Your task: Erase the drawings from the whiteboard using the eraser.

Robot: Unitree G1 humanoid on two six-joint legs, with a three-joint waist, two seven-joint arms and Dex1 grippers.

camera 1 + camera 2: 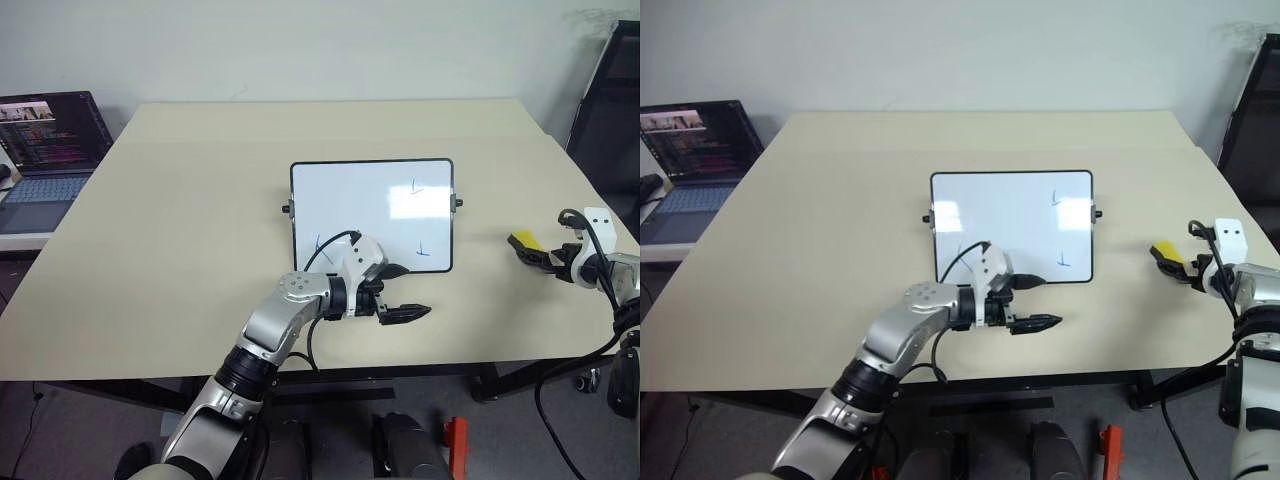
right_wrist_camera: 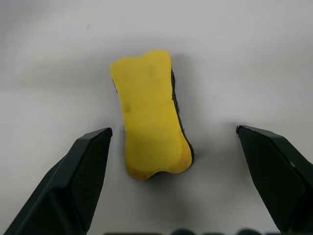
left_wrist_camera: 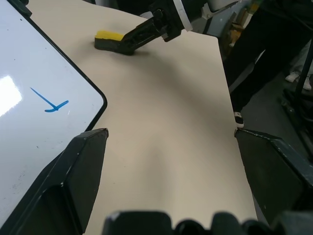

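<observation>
The whiteboard stands tilted in the middle of the beige table. Its drawings are three small blue strokes. My left gripper hovers at the board's near edge, pointing right, open and empty; the left wrist view shows its fingers wide apart beside a board corner. The yellow eraser lies on the table to the right of the board. My right gripper is open, its fingers on either side of the eraser without touching it.
An open laptop sits on a lower surface left of the table. A black frame stands at the far right. The table's near edge runs just behind both grippers.
</observation>
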